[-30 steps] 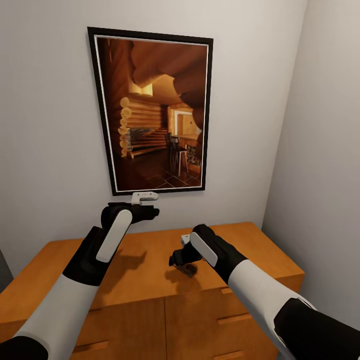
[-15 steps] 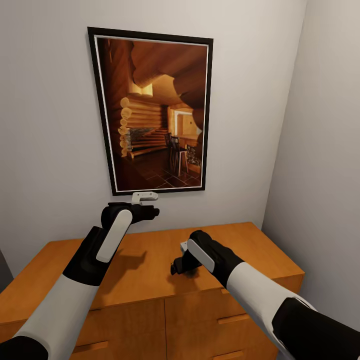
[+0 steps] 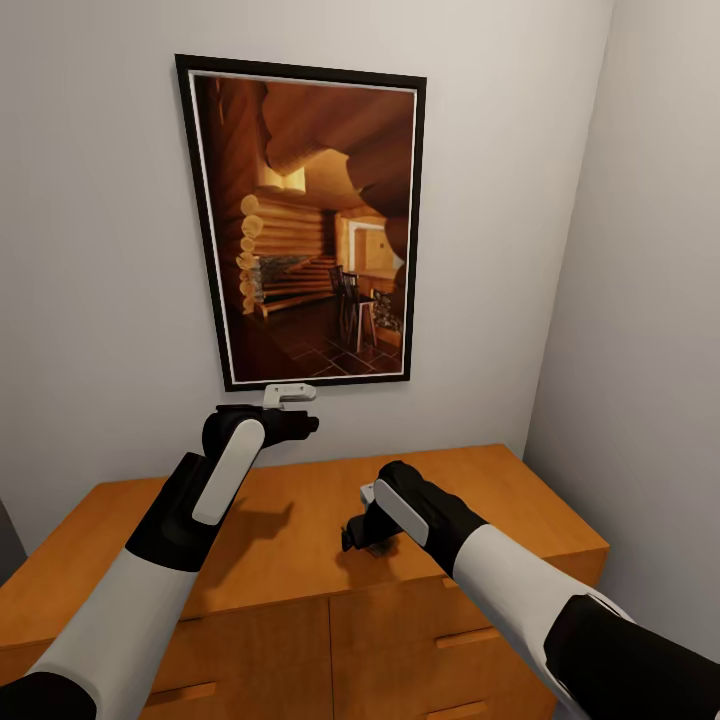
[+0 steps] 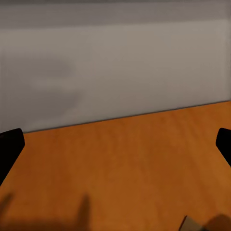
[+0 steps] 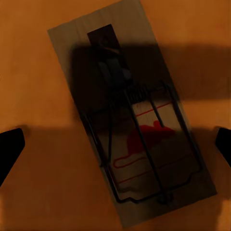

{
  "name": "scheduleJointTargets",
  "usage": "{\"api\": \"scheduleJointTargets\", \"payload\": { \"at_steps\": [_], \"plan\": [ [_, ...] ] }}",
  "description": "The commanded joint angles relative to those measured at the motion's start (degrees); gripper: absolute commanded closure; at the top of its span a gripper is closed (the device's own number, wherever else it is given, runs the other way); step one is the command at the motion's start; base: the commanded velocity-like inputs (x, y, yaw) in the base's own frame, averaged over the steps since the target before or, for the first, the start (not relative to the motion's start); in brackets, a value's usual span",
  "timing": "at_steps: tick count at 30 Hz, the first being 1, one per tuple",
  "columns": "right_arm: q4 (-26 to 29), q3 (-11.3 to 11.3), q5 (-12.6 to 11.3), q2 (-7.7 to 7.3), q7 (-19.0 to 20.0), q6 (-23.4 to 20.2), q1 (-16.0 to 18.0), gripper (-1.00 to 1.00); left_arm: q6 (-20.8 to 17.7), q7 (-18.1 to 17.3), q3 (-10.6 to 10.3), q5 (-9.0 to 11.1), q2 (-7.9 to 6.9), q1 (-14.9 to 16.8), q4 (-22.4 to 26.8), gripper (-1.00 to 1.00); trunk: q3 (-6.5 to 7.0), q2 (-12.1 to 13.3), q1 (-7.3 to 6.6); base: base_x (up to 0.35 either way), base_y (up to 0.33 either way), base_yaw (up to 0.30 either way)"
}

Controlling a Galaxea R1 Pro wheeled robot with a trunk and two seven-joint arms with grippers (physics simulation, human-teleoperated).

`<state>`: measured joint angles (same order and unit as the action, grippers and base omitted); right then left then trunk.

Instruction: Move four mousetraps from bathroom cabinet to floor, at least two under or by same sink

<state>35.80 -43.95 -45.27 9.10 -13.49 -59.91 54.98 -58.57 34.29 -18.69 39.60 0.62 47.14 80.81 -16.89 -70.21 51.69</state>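
Hovering low over the cabinet (image 3: pixel 300 545) top, the right gripper (image 3: pixel 368 537) points down with jaws spread wide on either side of a mousetrap (image 5: pixel 132 113) lying flat below. The left gripper (image 3: pixel 290 398) hangs near the wall, jaws apart.

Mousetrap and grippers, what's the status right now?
Right gripper open, low over mousetrap on cabinet top, not grasped. Left gripper open, hovering near wall. Nothing in the way.

Matt wooden mousetrap (image 5: pixel 130 115) with wire parts on smooth wooden cabinet (image 3: pixel 300 540).
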Motion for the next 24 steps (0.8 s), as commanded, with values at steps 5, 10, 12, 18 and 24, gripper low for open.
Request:
{"api": "scheduleJointTargets", "payload": {
  "at_steps": [5,10,12,18,24],
  "plan": [
    [-1.76,-0.26,-0.96,-0.04,-0.58,-0.09,0.04,-1.0,-0.08,0.6,-0.03,0.57,0.0,0.06,0.05,-1.0,-0.09,-0.04,0.01,0.0,0.0,0.0],
    [-1.78,-0.25,-0.97,-0.05,-0.58,-0.09,0.04,-1.0,-0.11,0.6,-0.03,0.57,0.0,0.06,0.05,-1.0,-0.09,-0.04,0.01,0.0,0.0,0.0],
    [-1.78,-0.26,-1.0,-0.07,-0.58,-0.09,0.04,-1.0,-0.11,0.6,-0.03,0.57,0.0,0.06,0.05,-1.0,-0.09,-0.04,0.01,0.0,0.0,0.0],
    [-1.84,-0.2,-1.04,-0.11,-0.58,-0.09,0.04,1.0,-0.1,0.6,-0.03,0.57,0.0,0.06,0.05,-1.0,-0.09,-0.04,0.01,0.0,0.0,0.0],
    [-1.87,-0.18,-1.1,-0.23,-0.58,-0.09,0.04,1.0,-0.08,0.6,-0.03,0.57,0.0,0.06,0.05,-1.0,-0.09,-0.04,0.01,0.0,0.0,0.0]
  ]
}}
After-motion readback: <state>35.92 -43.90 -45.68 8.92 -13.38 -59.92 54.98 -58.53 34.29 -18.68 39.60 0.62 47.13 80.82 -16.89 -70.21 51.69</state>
